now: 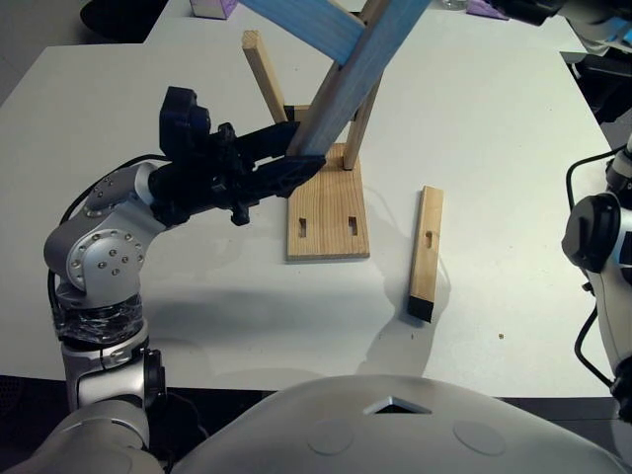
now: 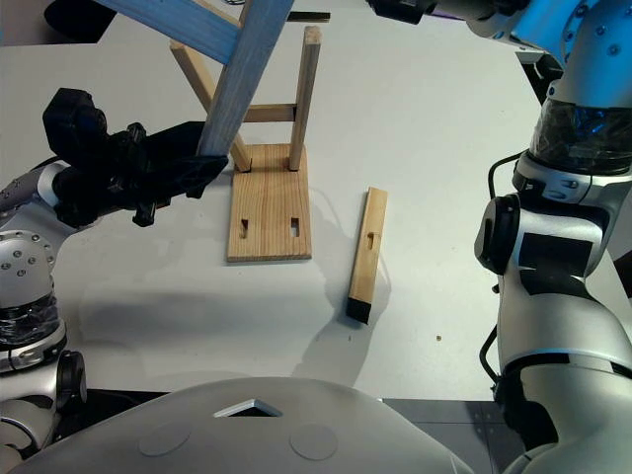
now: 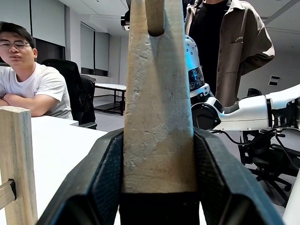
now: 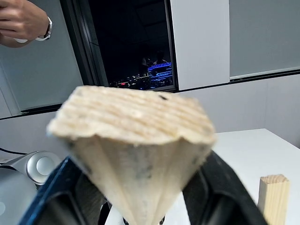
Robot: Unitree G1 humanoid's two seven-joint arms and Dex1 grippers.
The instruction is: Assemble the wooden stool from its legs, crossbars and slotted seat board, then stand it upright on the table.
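The slotted seat board [image 1: 326, 237] lies flat on the table. Two legs [image 1: 265, 74] [image 2: 304, 94] stand in its far slots, joined by a crossbar [image 2: 269, 113]. Above them a second frame hangs tilted in the air: a leg [image 1: 355, 69] joined to another bar [image 2: 168, 20]. My left gripper [image 1: 296, 163] is shut on that leg's lower end [image 3: 157, 93], high above the board. My right gripper [image 4: 133, 187] is shut on a wooden end [image 4: 131, 117] of the same frame, high up. A loose leg [image 1: 427, 252] lies to the right of the board.
White table [image 1: 494, 148] with open room left, right and in front of the board. Small purple things [image 1: 212, 8] sit at the far edge. People are beyond the table; they touch nothing. A standing leg's top [image 4: 274, 197] shows in the right wrist view.
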